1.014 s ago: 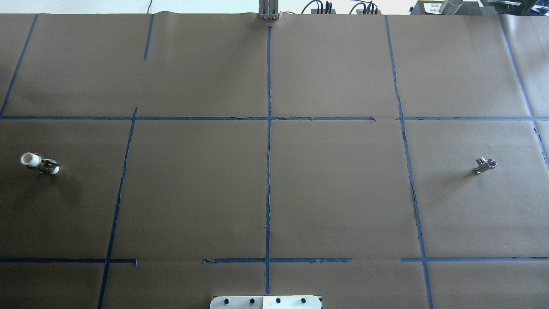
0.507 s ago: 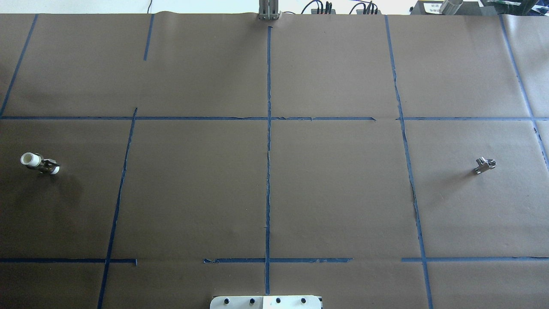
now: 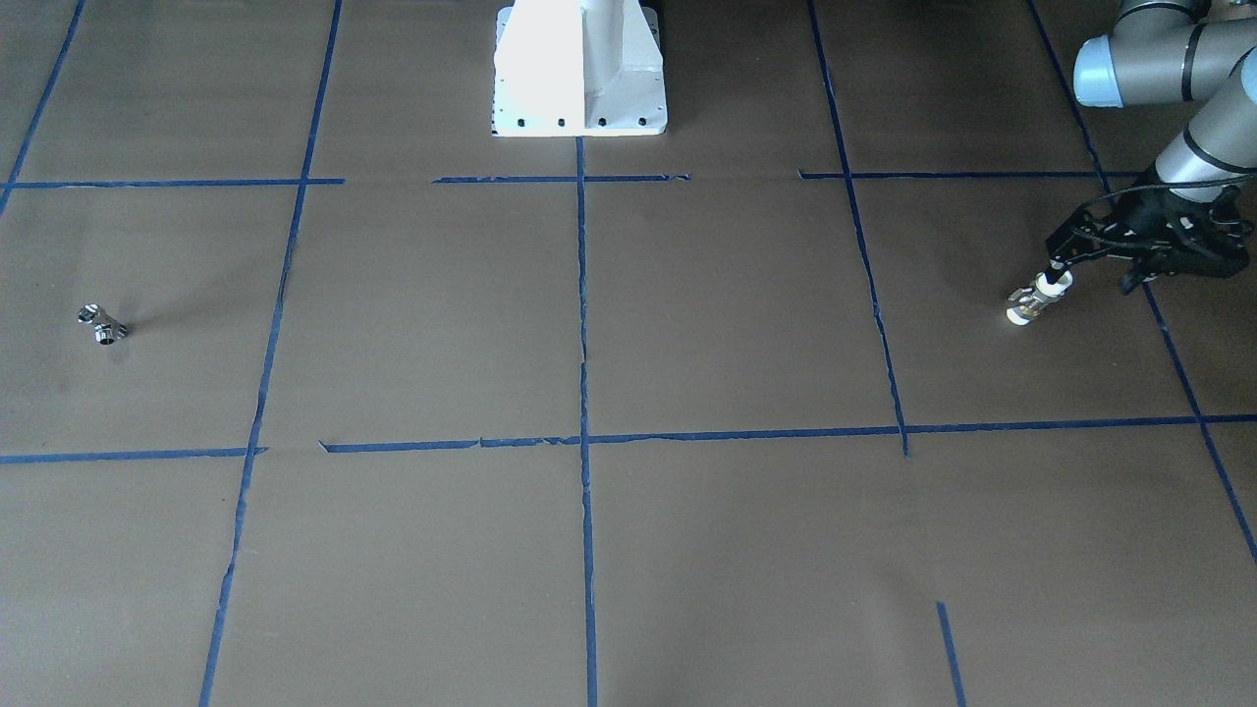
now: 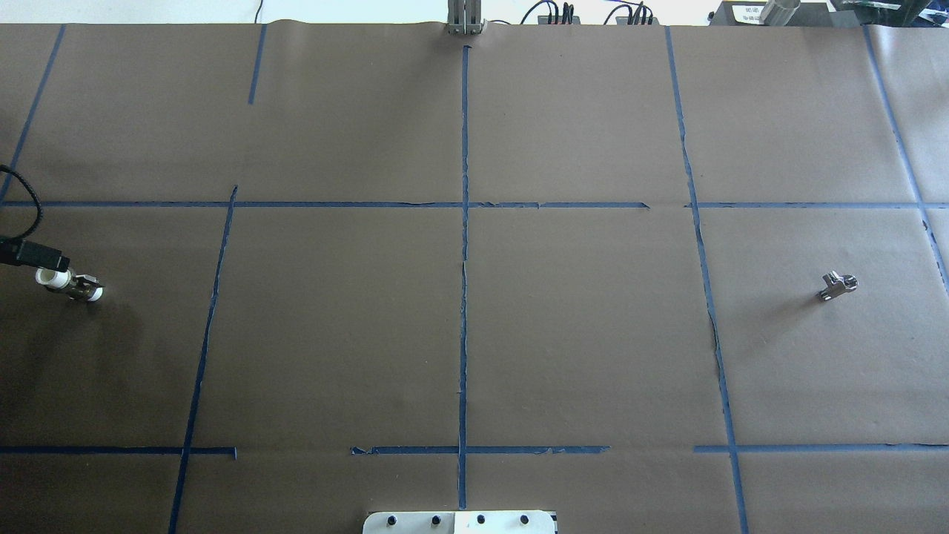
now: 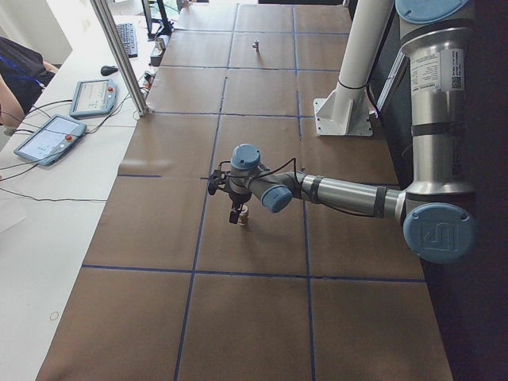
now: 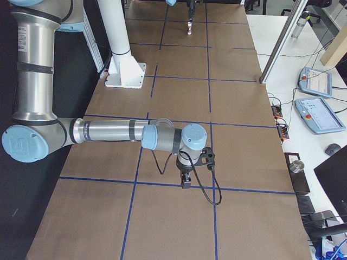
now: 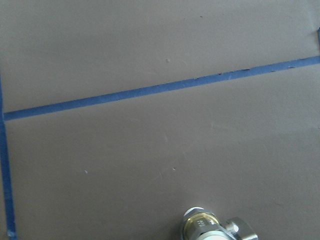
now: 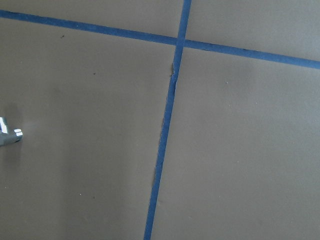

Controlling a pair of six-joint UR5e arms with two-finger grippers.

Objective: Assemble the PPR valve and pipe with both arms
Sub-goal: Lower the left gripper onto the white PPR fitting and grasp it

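Note:
The PPR valve (image 3: 1031, 300), white ends with a brass middle, lies at the table's left side, also seen in the overhead view (image 4: 69, 283) and at the bottom edge of the left wrist view (image 7: 207, 226). My left gripper (image 3: 1090, 277) hovers over it, looking open, with one fingertip (image 4: 46, 258) just above the valve's white end. The chrome pipe (image 4: 838, 285) lies alone at the right side (image 3: 102, 325) and shows at the right wrist view's left edge (image 8: 8, 136). My right gripper (image 6: 186, 182) shows only in the exterior right view, and it is open.
Brown paper with blue tape lines (image 4: 464, 297) covers the table. The robot's white base (image 3: 579, 69) stands at the near middle edge. An aluminium post (image 4: 465, 18), cables and teach pendants (image 6: 314, 84) sit beyond the far edge.
My left gripper's finger and its black cable have come into the overhead view from the left edge, beside the valve. The valve and the pipe have not moved.

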